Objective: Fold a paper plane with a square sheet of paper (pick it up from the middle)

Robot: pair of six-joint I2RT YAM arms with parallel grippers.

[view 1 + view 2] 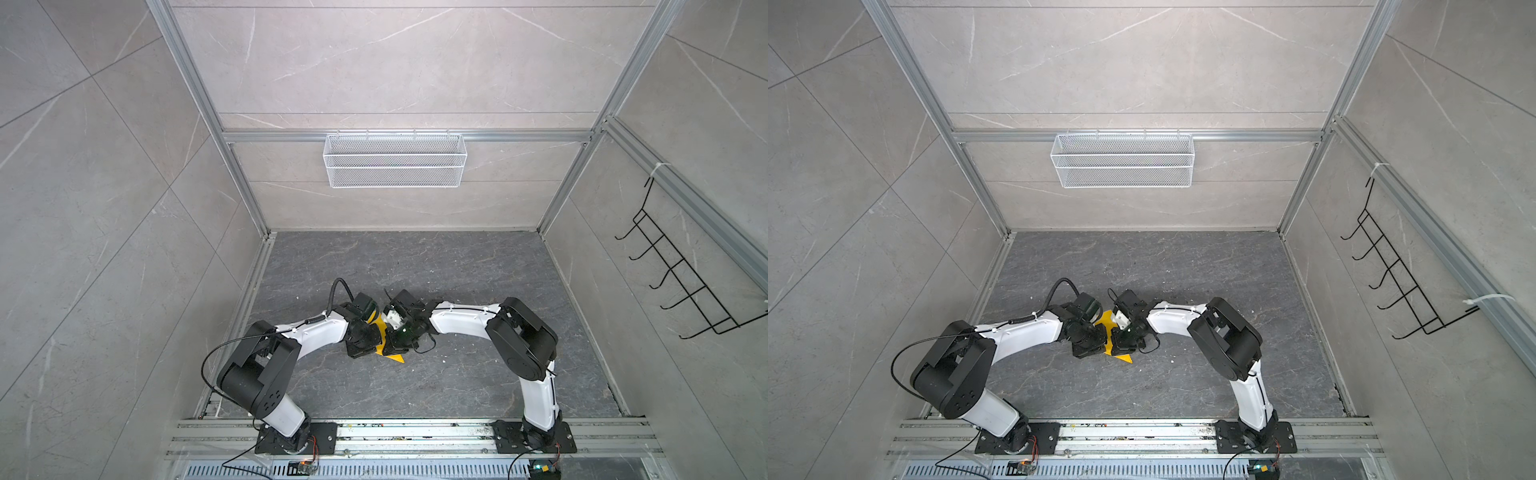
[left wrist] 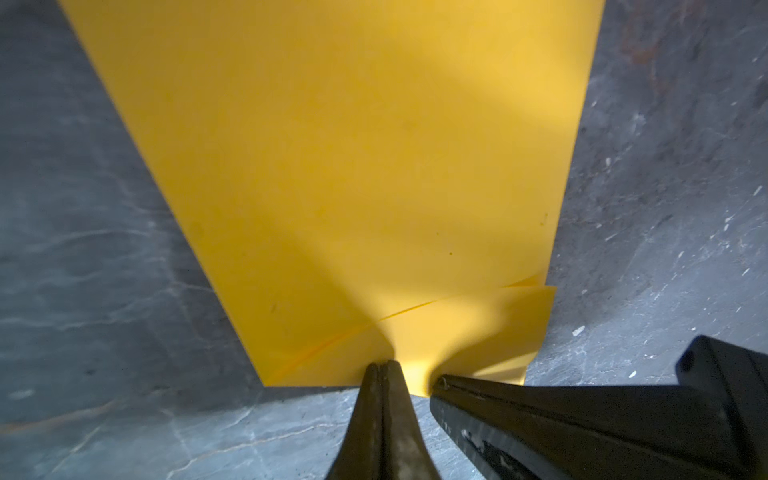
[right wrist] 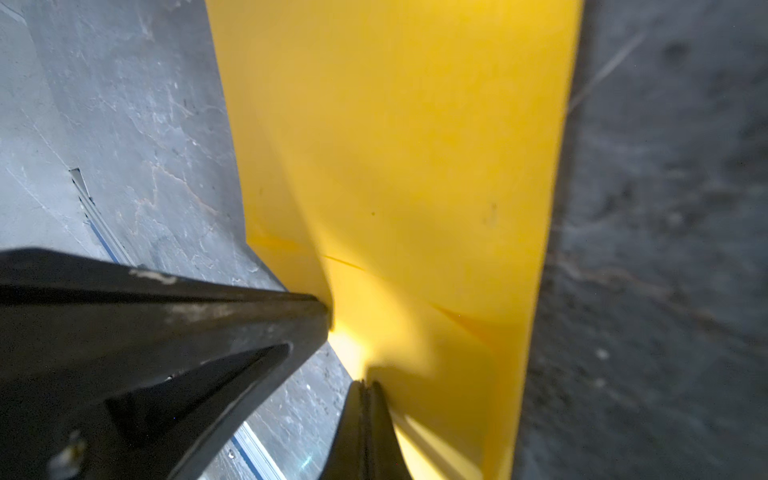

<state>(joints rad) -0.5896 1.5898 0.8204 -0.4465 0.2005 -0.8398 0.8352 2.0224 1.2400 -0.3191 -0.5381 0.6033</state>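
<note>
at lower centre of a top view, the square sheet of paper (image 1: 394, 358) lay partly folded on the table (image 1: 415, 270). left gripper (image 2: 384, 365) and right gripper (image 3: 365, 384) were clamped tight, side by side, on one edge (probably light, limp, easily creased: pinch edges).

A: Left arm (image 1: 316, 332) pose?
B: Base at the near edge, elbow raised. The white forearm reaches in toward the middle and the wrist is bent down. Both top views show this.
A: Right arm (image 1: 461, 320)?
B: Mirror pose, with the elbow up, the forearm angled inward and the wrist tipped down. The two wrists sit just beside each other at centre.
A: Grippers?
B: Left gripper (image 2: 384, 366) has its jaws pressed together, pinching the edge of the sheet of paper (image 2: 332, 166). Right gripper (image 3: 365, 384) is the same, clamped tight on that same edge.
A: Tips touching?
B: No, they're just beside each other with a small gap between, angled toward one another.
</note>
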